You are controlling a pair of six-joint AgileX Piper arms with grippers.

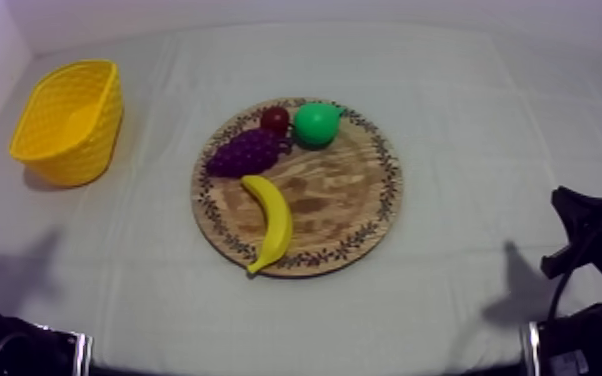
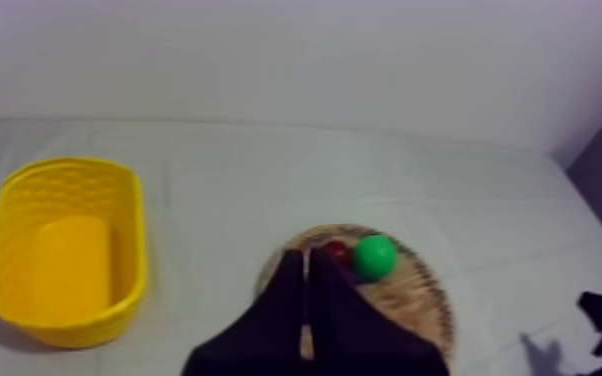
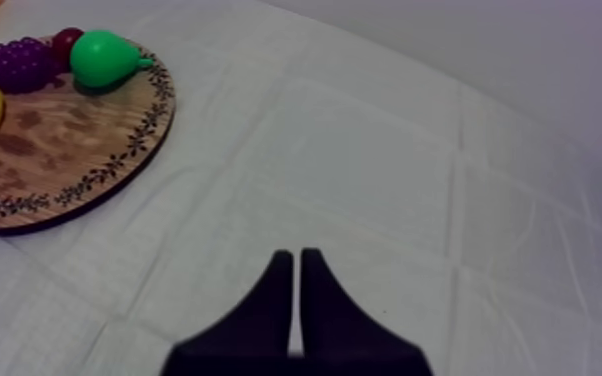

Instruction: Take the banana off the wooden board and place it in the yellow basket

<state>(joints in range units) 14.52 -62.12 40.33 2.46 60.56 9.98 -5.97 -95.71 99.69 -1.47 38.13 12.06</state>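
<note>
Curved yellow toy banana (image 1: pixel 271 220) lies on round, pattern-rimmed wooden board (image 1: pixel 343 200); yellow lattice basket (image 1: pixel 65 125) stands well apart. Left end effector (image 2: pixel 306 262) and right end effector (image 3: pixel 297 262): both pressed together, empty.

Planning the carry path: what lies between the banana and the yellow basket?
Top view: only wooden board rim and bare cloth separate banana from yellow basket.

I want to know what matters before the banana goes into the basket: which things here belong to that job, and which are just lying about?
For the job:
banana, lying on the board
wooden board
yellow basket, empty, apart from the board

Just lying about:
pear
bunch of grapes
small red fruit
All three sit at the board's far edge.
</note>
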